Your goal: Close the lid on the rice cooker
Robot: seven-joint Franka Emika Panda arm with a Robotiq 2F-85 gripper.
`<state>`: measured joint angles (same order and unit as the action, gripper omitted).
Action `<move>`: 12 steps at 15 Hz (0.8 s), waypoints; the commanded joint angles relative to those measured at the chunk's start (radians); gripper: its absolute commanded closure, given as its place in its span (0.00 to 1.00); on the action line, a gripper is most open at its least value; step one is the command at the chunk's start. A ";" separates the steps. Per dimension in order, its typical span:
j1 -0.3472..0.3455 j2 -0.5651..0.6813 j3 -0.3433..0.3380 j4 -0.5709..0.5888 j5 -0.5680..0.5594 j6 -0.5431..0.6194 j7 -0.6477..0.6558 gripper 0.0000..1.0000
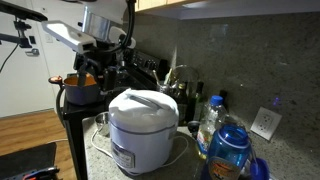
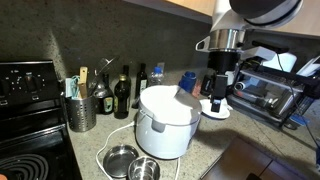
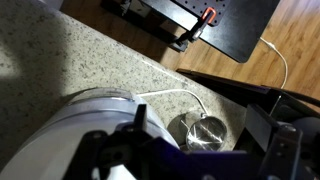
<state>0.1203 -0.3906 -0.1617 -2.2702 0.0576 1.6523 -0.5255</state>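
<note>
The white rice cooker (image 1: 140, 135) stands on the speckled counter, and shows in both exterior views (image 2: 160, 135). Its domed white lid (image 1: 145, 102) lies down over the body, also seen from the other side (image 2: 170, 103). My gripper (image 2: 217, 92) hangs beside and slightly above the cooker, apart from the lid; it also shows in an exterior view (image 1: 100, 62). In the wrist view the two dark fingers (image 3: 195, 150) stand wide apart with nothing between them. The cooker's white edge (image 3: 70, 130) shows at the lower left there.
A dark pot (image 1: 80, 92) sits behind the gripper. A blue-capped bottle (image 1: 230, 148) stands in front. Two metal cups (image 2: 125, 160) and the white cord (image 3: 175, 95) lie by the cooker. Dark bottles (image 2: 122, 95), a utensil holder (image 2: 80, 112), a dish rack (image 2: 270, 95) and a stove (image 2: 25, 110) surround it.
</note>
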 commanded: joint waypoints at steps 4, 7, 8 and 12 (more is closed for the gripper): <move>-0.046 0.039 0.022 0.104 0.033 -0.075 0.025 0.00; -0.050 0.057 0.024 0.136 0.033 -0.095 0.034 0.00; -0.050 0.060 0.025 0.138 0.033 -0.096 0.034 0.00; -0.050 0.064 0.025 0.138 0.033 -0.096 0.034 0.00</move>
<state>0.0961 -0.3284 -0.1587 -2.1339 0.0850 1.5590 -0.4857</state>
